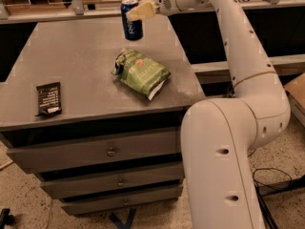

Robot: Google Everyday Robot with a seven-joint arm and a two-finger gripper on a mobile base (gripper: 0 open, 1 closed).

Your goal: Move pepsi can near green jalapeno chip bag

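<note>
The pepsi can (131, 22) is dark blue with a silver top and stands upright over the far part of the grey table (71, 66). My gripper (138, 11) is shut on its upper part, with pale fingers (143, 9) reaching in from the right. I cannot tell whether the can's base touches the tabletop. The green jalapeno chip bag (142, 73) lies wrinkled in the middle of the table, a short way in front of the can and apart from it.
A flat black wrapper (49, 98) lies near the table's front left edge. The table has drawers (110, 151) below. My arm's large white body (224, 147) stands at the table's right side. A railing (76, 8) runs behind the table.
</note>
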